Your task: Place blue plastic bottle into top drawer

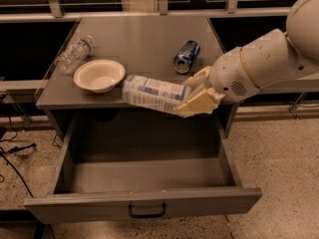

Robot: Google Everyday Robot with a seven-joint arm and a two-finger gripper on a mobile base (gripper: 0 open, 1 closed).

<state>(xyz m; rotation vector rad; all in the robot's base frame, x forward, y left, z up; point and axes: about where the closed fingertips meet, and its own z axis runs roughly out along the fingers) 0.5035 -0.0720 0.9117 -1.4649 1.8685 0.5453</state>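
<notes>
Gripper (193,93) is seen at the right of the camera view, at the front edge of the cabinet top (144,36), above the back of the open drawer (144,202). Its cream fingers (200,105) are clamped on the right end of the blue bottle (152,92), one finger above it and one below. The blue bottle is held in the air, lying nearly level, its left end slightly higher, its length running left from the gripper. It is positioned over the front lip of the cabinet top and the rear part of the drawer, not touching the drawer floor. Which end carries the cap cannot be told. The white arm (264,63) is seen entering from the upper right. The drawer is pulled fully out and its inside is in shadow at the back; a black handle (147,211) is set at the centre of its front. On the cabinet top, a white bowl (99,75) is placed at the left front, just left of the blue bottle's free end. A clear bottle (75,55) is laid on its side behind the bowl, near the left edge. A blue can (186,57) is laid on its side at the right, just behind the gripper. Speckled floor (279,153) is seen at the right, and dark cables (15,151) at the left.
</notes>
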